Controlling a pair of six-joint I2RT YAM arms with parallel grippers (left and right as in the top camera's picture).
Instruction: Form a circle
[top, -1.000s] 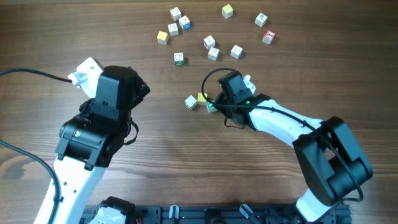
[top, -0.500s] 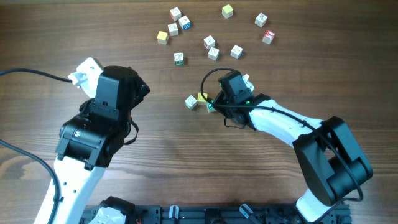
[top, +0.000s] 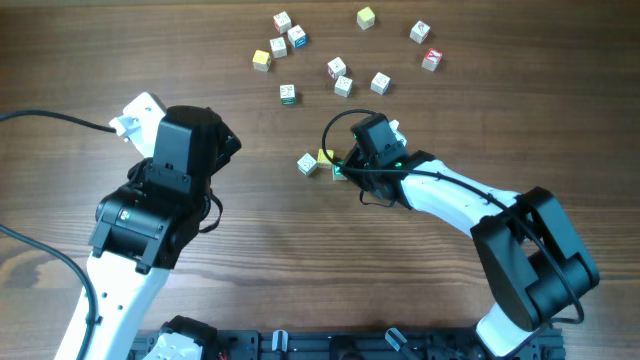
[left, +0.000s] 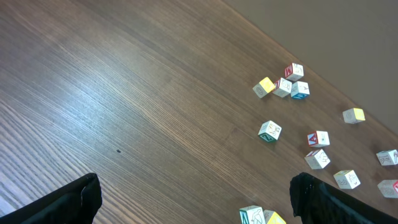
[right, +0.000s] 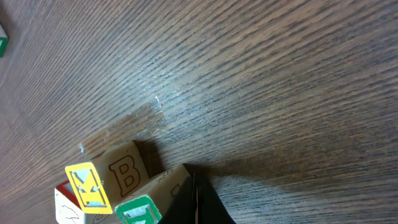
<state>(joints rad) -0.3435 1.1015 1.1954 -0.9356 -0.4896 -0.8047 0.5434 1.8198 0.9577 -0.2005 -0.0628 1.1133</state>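
Dark wood-grain table (top: 200, 60) under everything. At centre of the overhead view, the circle (top: 325, 158) — a tight cluster of small letter cubes, white at its left, yellow in the middle, green just right of that, the rest hidden under the arm. Right gripper (top: 347, 166) down at the cluster's right edge, jaws pressed together with nothing between them. In the right wrist view, tip just beside the green-faced cube (right: 138, 210), contact unclear, with the yellow-faced cube (right: 118, 177) marked "B" touching that one on its left. Left gripper (left: 196, 193) spread wide and holding nothing, at left of the overhead frame, well apart from the cluster. Loose letter cubes (top: 340, 68) scattered across the top centre — white, yellow, red-marked, blue-marked.
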